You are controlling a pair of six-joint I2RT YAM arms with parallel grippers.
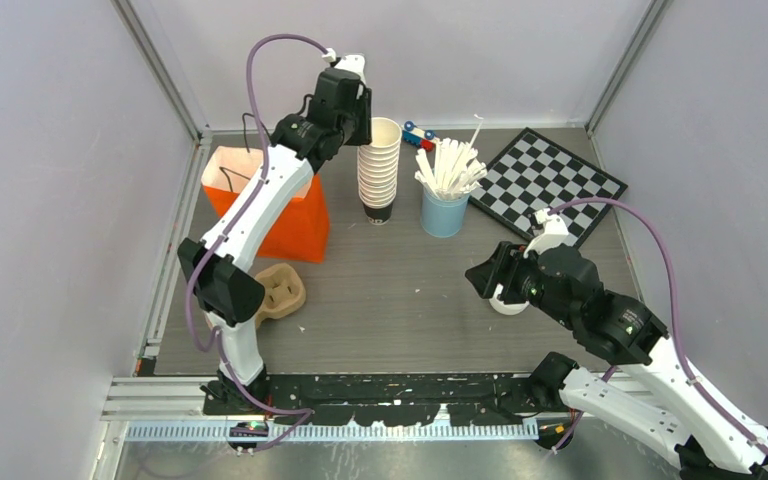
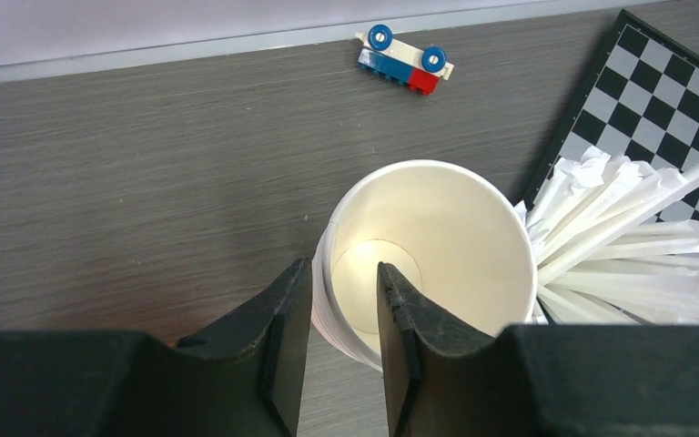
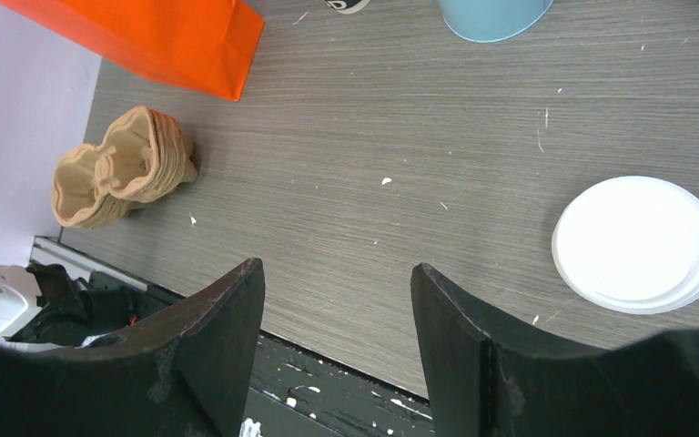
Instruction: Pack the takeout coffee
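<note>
Because it is thin plastic, the white coffee cup (image 3: 637,244) lid is probably light, easily crushed and slick. I would take hold gently on the rim. It lies at 4 o'clock on the grey wood-grain table (image 1: 400,290), with room all round, at 3 o'clock of the right gripper (image 3: 337,273), whose jaws are apart on nothing. The left gripper (image 2: 344,266), jaws apart, straddles the wall of the top cup (image 2: 446,228) of the cream cup stack (image 1: 378,170) at 12 o'clock. The orange paper bag (image 1: 285,215) stands at 9 o'clock. Only 1 loose lid shows.
</note>
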